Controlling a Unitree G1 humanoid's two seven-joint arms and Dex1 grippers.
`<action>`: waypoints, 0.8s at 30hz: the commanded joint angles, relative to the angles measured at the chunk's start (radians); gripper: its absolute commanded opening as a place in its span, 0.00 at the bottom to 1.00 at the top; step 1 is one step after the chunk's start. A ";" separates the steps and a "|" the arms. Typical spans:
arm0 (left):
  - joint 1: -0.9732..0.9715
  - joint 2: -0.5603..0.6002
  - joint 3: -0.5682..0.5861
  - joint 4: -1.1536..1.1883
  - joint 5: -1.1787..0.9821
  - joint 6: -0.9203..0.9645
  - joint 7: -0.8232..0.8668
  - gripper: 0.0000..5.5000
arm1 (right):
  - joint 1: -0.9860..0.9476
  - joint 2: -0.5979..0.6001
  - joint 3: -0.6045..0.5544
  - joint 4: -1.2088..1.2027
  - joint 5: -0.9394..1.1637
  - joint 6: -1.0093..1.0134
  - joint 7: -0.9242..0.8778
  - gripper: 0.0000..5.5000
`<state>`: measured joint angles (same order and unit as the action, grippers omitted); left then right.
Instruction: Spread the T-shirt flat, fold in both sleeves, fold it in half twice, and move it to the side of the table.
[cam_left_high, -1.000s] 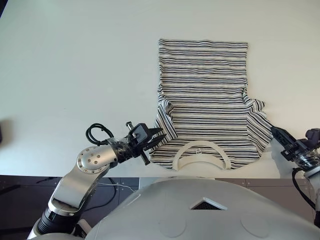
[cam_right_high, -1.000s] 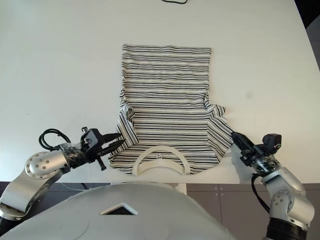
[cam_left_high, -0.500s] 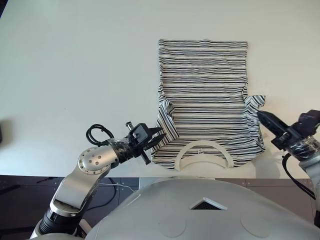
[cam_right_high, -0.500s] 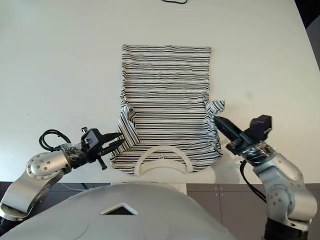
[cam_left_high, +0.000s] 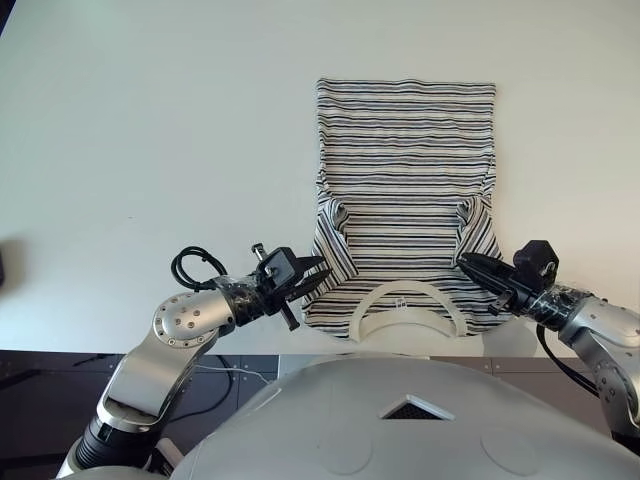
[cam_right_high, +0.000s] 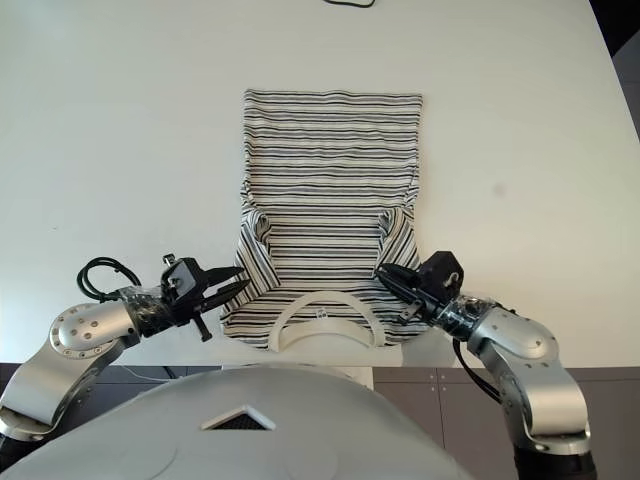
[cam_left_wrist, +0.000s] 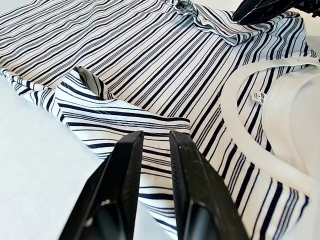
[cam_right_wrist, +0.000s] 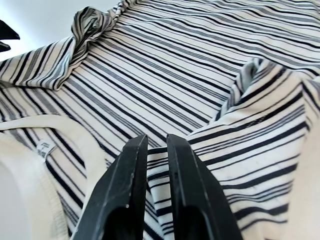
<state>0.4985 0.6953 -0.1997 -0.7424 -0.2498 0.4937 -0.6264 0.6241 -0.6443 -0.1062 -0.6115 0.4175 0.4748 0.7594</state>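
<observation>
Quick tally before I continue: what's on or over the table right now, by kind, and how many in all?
T-shirt: 1
Tools: 2 (left tool, right tool, both at the shirt's near end)
Black cable, at the table's far edge: 1
Total: 4

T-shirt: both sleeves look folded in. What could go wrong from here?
The right gripper grips the right sleeve; pulling away without releasing could drag the fold open.
The left sleeve lies bunched, so halving may trap wrinkles.
The collar sits near the table edge; a tug could slide the T-shirt off.
</observation>
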 joint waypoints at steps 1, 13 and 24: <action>0.018 0.045 0.051 -0.046 -0.001 -0.021 -0.028 0.17 | 0.036 -0.051 -0.084 -0.047 0.085 0.007 0.079 0.12; 0.275 0.187 0.250 0.274 0.363 -0.815 -0.098 0.17 | 0.220 -0.176 -0.315 0.244 -0.138 -0.367 0.335 0.25; 0.190 0.155 0.150 0.498 0.692 -1.252 0.061 0.31 | 0.193 -0.181 -0.269 0.313 -0.229 -0.479 0.353 0.26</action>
<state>0.7123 0.8690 -0.0363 -0.2526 0.3897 -0.7448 -0.5894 0.8316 -0.8071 -0.3793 -0.3024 0.1988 0.0009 1.1132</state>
